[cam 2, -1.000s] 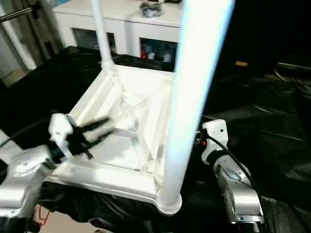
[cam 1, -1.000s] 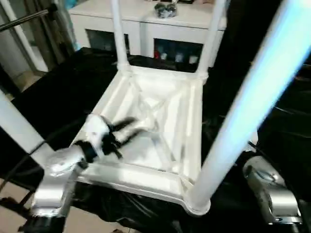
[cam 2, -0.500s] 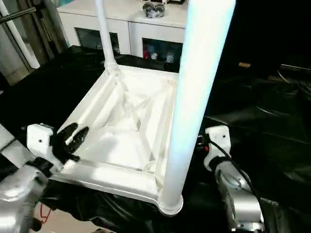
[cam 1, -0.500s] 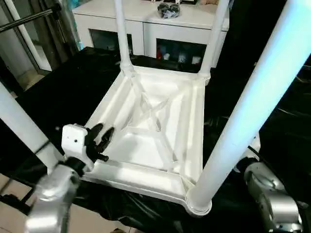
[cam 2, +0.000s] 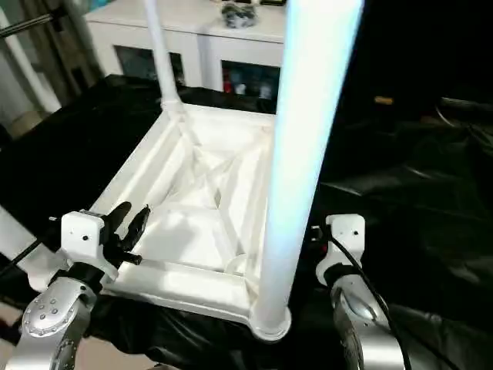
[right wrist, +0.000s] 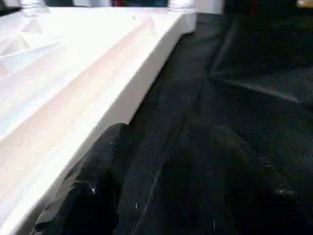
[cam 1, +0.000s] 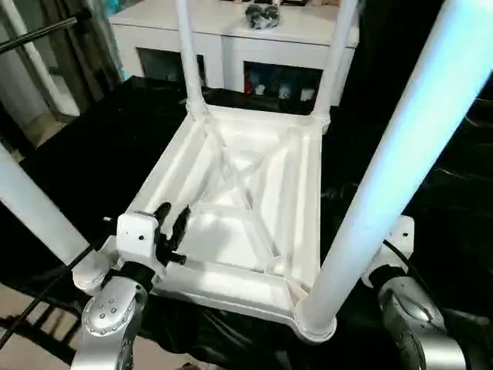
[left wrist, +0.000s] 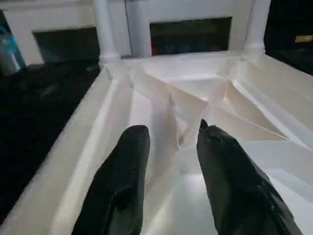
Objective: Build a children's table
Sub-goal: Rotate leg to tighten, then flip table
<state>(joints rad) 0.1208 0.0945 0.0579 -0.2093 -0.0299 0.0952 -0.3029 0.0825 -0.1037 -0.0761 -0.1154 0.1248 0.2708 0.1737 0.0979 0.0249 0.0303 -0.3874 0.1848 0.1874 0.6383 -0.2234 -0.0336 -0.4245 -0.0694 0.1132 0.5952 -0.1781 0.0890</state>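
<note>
**Upturned tabletop, legs standing**

The white tabletop point(cam 1: 246, 208) is lying ribs-up on the black-draped table point(cam 1: 100, 146), its legs point(cam 1: 385, 177) pointing upward. The left tool point(cam 1: 171, 223), fingers spread and empty, is hovering over its 8 o'clock corner. The right tool point(right wrist: 161, 181) is sitting beside the 4 o'clock edge, fingers spread.

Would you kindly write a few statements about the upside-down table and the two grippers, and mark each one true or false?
1. The tabletop lies with its ribbed underside up. True.
2. The left gripper is shut on a leg. False: its fingers are apart, holding nothing, over the tabletop's near left edge.
3. Legs stand in all four corner sockets. True: the near right leg, near left leg, far left leg and far right leg are all upright.
4. The tabletop rests on bare wood. False: it lies on a black cover.
5. The right gripper holds the tabletop. False: it is beside the tabletop's edge, over the black cover.
</note>
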